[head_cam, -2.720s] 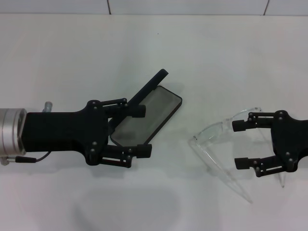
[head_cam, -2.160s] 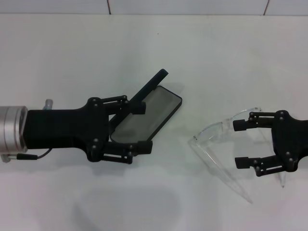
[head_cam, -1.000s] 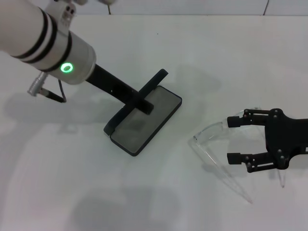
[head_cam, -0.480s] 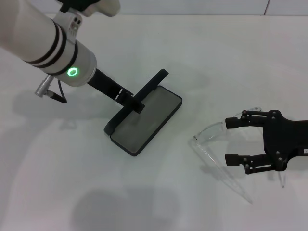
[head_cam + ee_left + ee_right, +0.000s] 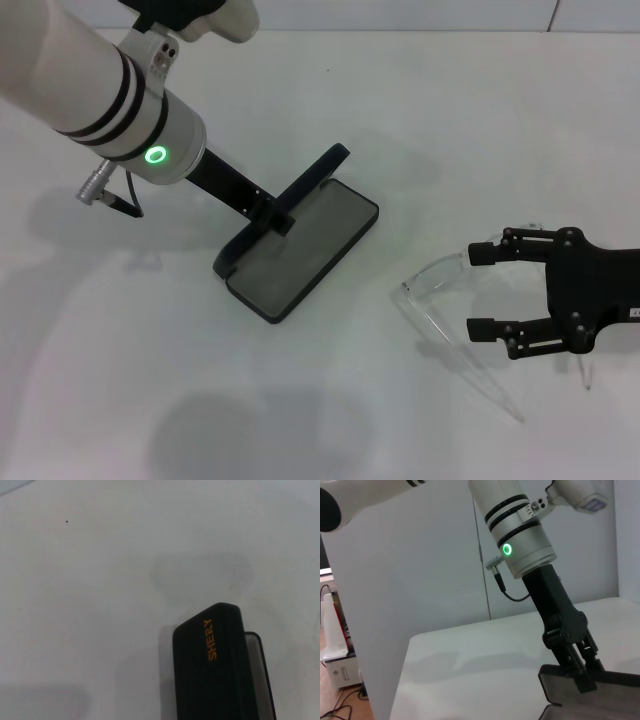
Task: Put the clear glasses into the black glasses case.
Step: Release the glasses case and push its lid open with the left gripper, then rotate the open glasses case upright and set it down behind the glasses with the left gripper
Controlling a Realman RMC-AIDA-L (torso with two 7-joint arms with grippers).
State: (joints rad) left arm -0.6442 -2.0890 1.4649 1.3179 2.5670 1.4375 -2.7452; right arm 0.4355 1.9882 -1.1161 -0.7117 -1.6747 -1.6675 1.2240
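The left gripper (image 5: 277,213) reaches down from the upper left with its fingers still wide, starting to close around the raised lid of the black glasses case (image 5: 300,250), which lies open at mid-table showing its grey lining. Over on the right, the right gripper (image 5: 484,290) hovers with its fingers spread wide and nothing between them, right at the lens end of the clear glasses (image 5: 455,325), which lie on the white table (image 5: 400,110) well apart from the case.
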